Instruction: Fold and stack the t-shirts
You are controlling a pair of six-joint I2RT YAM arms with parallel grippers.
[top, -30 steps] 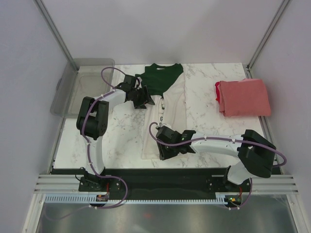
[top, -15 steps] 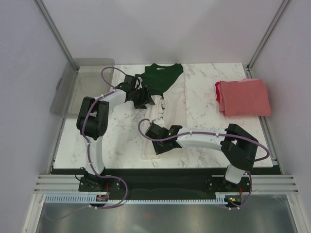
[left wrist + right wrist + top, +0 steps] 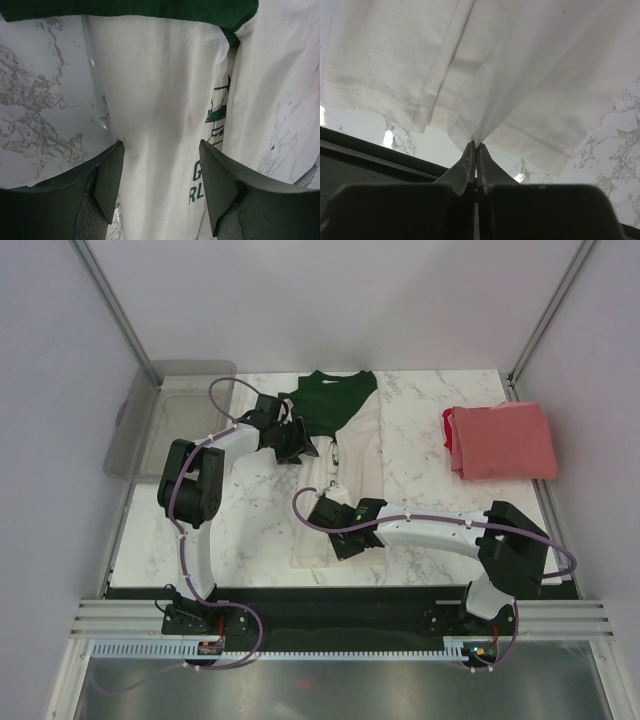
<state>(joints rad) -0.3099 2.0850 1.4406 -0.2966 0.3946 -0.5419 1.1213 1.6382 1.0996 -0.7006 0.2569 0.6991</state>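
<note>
While two shirts are in view, only one is in any fingers: a cream shirt (image 3: 362, 455) with dark green sleeves lies stretched down the middle of the top view, green end toward the upper edge. A red shirt (image 3: 502, 442) sits folded at the right side of the table (image 3: 430, 500), well apart from both arms. Two grippers and one clear grey bin (image 3: 185, 420) make up the rest of the count

The right gripper (image 3: 476, 145) has its fingers pressed together on a thin pinch of the cream shirt near its lower hem. In the right wrist view the cloth rises in a peak from the fingertips and fans out toward the upper part of the frame, with marble showing at the lower right. The left gripper (image 3: 161, 150) stands at the shirt's upper part, just below the green sleeve, wide apart and holding nothing. In the left wrist view a folded cream strip runs down between its two fingers (image 3: 107, 185). The one at lower left sits at the strip's edge where cloth meets marble, and the one at lower right lies over the cloth beside green lettering (image 3: 199, 182). Whether the tips press on the cloth I cannot tell

The bin stands at the upper left of the top view, at the table's left edge, and both shirts lie outside it
</note>
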